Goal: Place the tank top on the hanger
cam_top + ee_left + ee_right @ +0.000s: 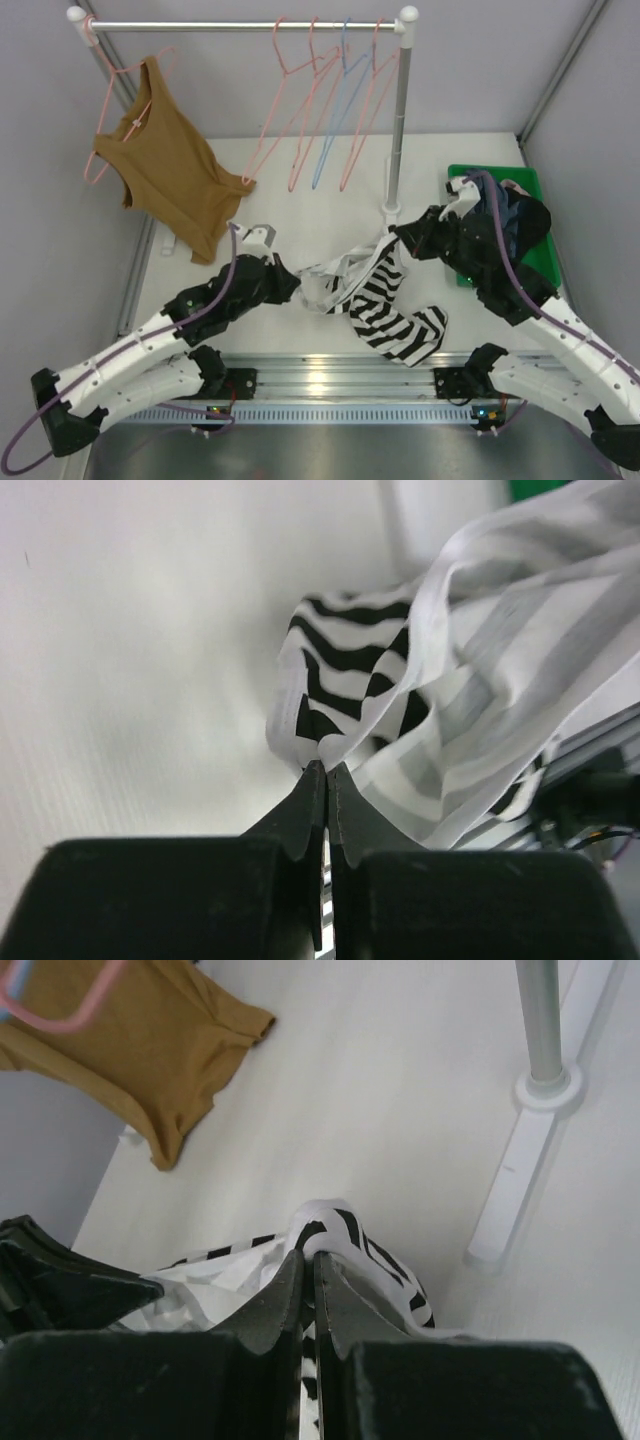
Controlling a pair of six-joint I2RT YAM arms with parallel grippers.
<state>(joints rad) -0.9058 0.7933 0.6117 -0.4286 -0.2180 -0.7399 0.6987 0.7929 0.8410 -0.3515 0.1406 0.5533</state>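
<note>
While left pincer (326, 768) and right pincer (310, 1255) clamp tank top (392, 318), striped length apparently trails near-right.

Black-and-white striped tank top (392, 312), plain brown top (170, 175), pink hanger (55, 1024), green bin (480, 178), white table (300, 215), silver rail (240, 25)

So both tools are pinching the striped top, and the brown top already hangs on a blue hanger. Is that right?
Not quite: the hanger carrying the brown top is pink, not blue, as the right wrist view shows. The rest holds: the left tool and the right tool are both shut on the striped top.
</note>
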